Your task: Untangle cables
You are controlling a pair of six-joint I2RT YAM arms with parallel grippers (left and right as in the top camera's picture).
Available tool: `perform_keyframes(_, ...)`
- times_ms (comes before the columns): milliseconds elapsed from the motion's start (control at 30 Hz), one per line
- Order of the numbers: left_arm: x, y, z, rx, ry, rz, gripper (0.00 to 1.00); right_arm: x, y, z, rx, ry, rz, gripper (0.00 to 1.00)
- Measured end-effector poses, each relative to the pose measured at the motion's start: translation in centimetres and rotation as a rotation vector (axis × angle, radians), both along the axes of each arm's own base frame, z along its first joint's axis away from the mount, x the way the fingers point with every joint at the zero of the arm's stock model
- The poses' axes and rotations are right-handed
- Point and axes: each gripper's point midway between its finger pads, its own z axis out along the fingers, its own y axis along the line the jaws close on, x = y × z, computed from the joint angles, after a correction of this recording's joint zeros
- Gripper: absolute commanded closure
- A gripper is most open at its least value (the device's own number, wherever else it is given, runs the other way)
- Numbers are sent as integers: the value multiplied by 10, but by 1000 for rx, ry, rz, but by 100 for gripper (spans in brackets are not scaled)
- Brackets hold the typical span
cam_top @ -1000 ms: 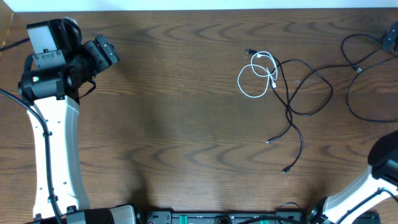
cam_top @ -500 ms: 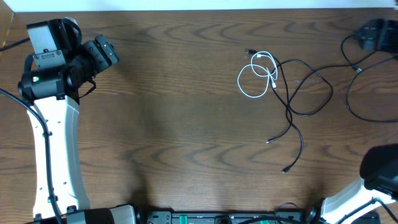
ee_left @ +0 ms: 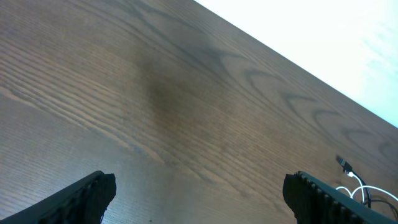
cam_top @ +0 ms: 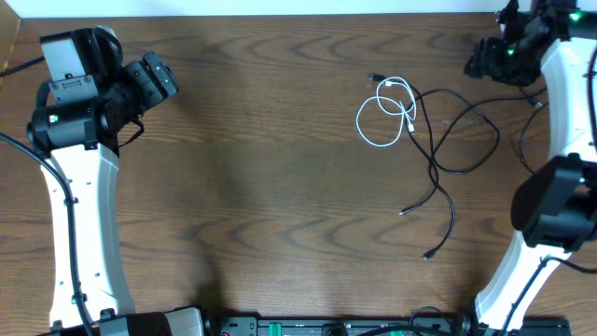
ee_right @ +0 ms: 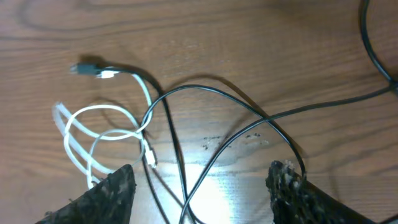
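Note:
The cables lie tangled on the wooden table, right of centre. A white cable (cam_top: 382, 117) is coiled in small loops, and a thin black cable (cam_top: 457, 135) loops through it and trails down to plug ends (cam_top: 427, 255). My right gripper (cam_top: 478, 63) hovers at the back right, just right of the tangle and above it. In the right wrist view the white cable (ee_right: 102, 134) and the black cable (ee_right: 205, 93) cross on the table beneath my open right gripper (ee_right: 199, 199), untouched. My left gripper (cam_top: 166, 79) stays far left, open and empty (ee_left: 205, 205).
Another black cable lies looped on the table at the right, close to the tangle, and shows in the right wrist view (ee_right: 373, 50). The white cable's end (ee_left: 364, 193) peeks into the left wrist view. The table's back edge (cam_top: 280, 15) runs near both arms.
My right arm has swung in from the right edge to the back right of the table, ending beside the tangle. The left arm and the cables have not moved.

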Motion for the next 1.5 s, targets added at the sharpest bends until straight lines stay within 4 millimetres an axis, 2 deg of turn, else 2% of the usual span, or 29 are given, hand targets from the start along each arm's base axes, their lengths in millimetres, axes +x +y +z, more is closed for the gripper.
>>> perform_keyframes(167, 0, 0, 0, 0, -1, 0, 8, 12, 13, -34, -5, 54, -51, 50)
perform_keyframes(300, 0, 0, 0, 0, 0, 0, 8, 15, 25, -58, 1, 97, -58, 54)
perform_keyframes(400, 0, 0, 0, 0, -1, -1, 8, 14, 33, -77, 11, 141, -75, 55)
perform_keyframes(533, 0, 0, 0, 0, -1, 0, 8, 9, 32, -94, 10, 193, -113, 54)
perform_keyframes(700, 0, 0, 0, 0, 0, 0, 8, 2, 27, -103, -10, 239, -147, 54)
perform_keyframes(933, 0, 0, 0, 0, -1, 0, 8, 4, 21, -118, -34, 233, -166, 55)
perform_keyframes(1033, 0, 0, 0, 0, 0, 0, 8, 5, 20, -132, -40, 221, -171, 57)
perform_keyframes(1167, 0, 0, 0, 0, -1, 0, 8, -6, 19, -152, -51, 252, -175, 57)
perform_keyframes(1367, 0, 0, 0, 0, -1, 0, 8, -5, 17, -153, -59, 240, -181, 58)
perform_keyframes(1500, 0, 0, 0, 0, 0, 0, 8, -3, 16, -153, -63, 234, -182, 51)
